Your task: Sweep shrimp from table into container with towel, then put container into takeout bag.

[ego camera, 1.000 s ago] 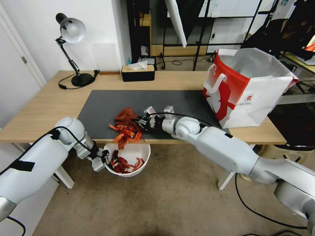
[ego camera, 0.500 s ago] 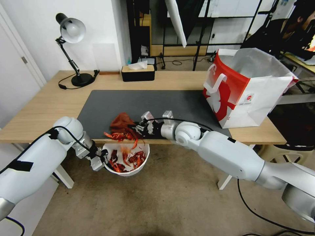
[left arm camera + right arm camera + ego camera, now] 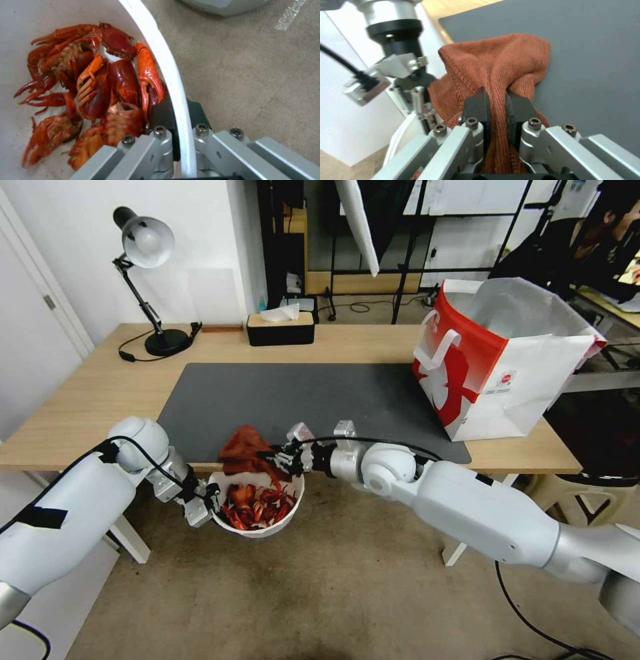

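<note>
The last shrimp (image 3: 257, 505) had dropped off the table (image 3: 80, 400) into the container (image 3: 267, 528), which the left gripper (image 3: 203, 505) pinched by its rim below the near edge. The right gripper (image 3: 277, 458) stayed clamped on the towel (image 3: 241, 447); bagging remained, I judged.

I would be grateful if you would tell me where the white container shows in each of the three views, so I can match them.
Head view: the container hangs below the table's near edge, its rim pinched by the left gripper.
Left wrist view: its rim arcs across the picture, with shrimp inside.
Right wrist view: a sliver of white rim below the towel.
Shared landmark: the left gripper on the rim.
</note>
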`<state>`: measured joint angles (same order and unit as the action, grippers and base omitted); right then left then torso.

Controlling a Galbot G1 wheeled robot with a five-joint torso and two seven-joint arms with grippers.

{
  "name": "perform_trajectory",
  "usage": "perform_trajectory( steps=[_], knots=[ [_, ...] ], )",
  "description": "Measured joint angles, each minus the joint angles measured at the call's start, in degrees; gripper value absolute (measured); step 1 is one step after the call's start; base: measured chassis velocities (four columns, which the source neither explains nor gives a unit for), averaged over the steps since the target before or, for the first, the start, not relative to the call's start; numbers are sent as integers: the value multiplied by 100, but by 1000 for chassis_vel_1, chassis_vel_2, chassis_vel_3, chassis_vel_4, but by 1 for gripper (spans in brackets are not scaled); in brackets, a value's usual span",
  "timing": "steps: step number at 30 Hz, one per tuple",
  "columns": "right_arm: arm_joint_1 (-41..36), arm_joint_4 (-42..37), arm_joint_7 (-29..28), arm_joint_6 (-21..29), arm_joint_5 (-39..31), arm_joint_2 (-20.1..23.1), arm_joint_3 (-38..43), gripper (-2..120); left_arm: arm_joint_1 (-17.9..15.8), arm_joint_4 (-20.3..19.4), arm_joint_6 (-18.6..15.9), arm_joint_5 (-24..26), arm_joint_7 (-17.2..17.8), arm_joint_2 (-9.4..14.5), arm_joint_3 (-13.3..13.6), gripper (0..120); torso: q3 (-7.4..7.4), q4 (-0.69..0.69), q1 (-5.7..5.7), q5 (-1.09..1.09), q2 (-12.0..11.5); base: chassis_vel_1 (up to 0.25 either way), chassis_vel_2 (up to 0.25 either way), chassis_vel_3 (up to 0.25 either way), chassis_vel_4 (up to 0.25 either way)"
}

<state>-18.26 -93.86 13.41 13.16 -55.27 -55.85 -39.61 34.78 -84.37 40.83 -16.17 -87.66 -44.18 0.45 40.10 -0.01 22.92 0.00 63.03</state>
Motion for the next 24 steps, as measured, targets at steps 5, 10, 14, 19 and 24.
perform_trajectory(
  steps=[5, 10, 14, 19, 24],
  knots=[
    [-112, -181, 53, -23, -54, 56, 21, 7, 21, 3, -1, -9, 0, -16, -5, 0, 0, 2, 0, 0, 0, 0, 0, 0, 0],
    [-222, -278, 235, -214, -160, 100, 165, 7, 23, 17, -2, -20, 0, -40, -8, 0, 0, 1, 0, 0, 0, 0, 0, 0, 0],
    [-321, -264, 346, -544, -321, 69, 305, 7, 44, 23, -3, -28, 0, -77, -10, 0, 0, 1, 0, 0, 0, 0, 0, 0, 0],
    [-513, -225, 250, -996, -546, -65, 581, 7, 84, 17, -2, -32, 0, -99, -17, 0, 0, 1, 0, -1, 0, 0, 0, 0, 0],
    [-746, -352, -234, -1293, -691, -228, 1029, 7, 111, -57, -1, -24, 0, -98, -24, 0, 0, 1, 0, 0, 0, 0, 0, 0, 0]
  ],
)
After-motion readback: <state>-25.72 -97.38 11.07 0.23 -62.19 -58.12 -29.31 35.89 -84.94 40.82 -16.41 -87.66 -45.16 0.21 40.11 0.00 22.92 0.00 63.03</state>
